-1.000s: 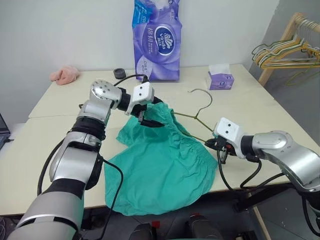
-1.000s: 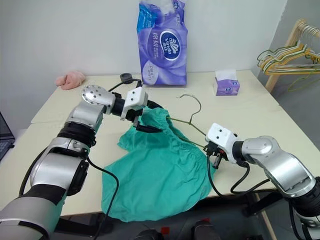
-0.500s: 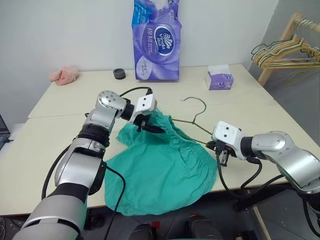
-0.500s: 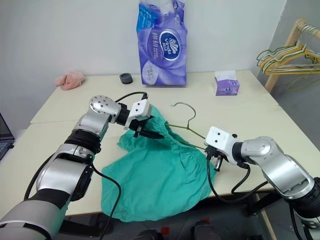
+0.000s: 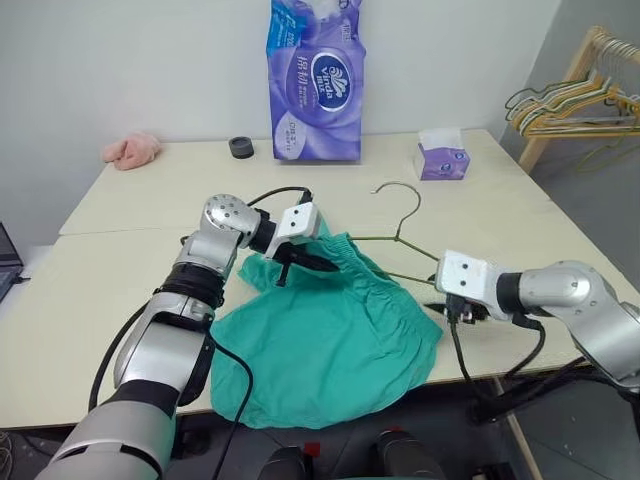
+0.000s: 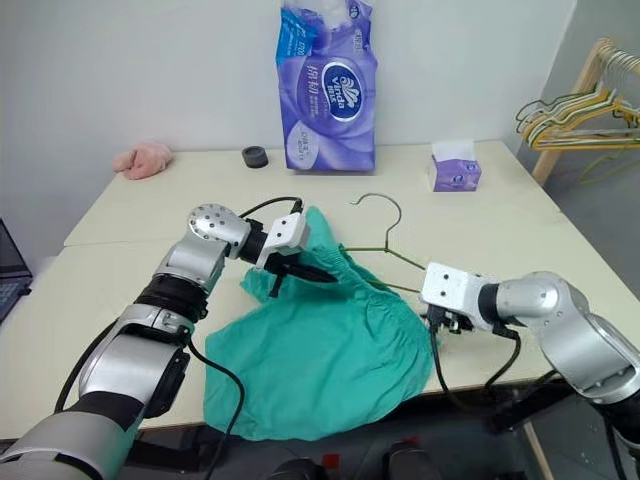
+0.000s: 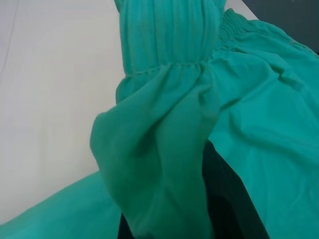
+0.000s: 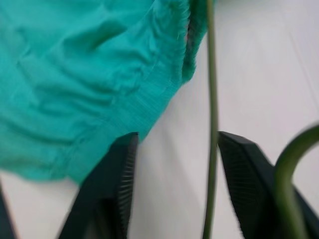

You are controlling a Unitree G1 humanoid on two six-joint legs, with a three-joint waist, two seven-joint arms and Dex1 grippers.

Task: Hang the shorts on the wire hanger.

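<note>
On the pale wooden bench (image 5: 90,290), the teal-green soft fabric shorts (image 5: 330,345) sprawl between our two claws. Our left claw (image 5: 300,262) is clamped on the gathered waistband. Our right claw (image 8: 174,184) stands apart, the thin olive-gold wire hanger (image 5: 400,215) running loose between its fingers. With the hanger unheld, we judge that tugging the cloth could drag it askew.

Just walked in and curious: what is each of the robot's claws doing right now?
Left gripper: shut on the shorts, at the waistband.
Right gripper: open, the wire hanger running between its fingers, not gripped.
</note>
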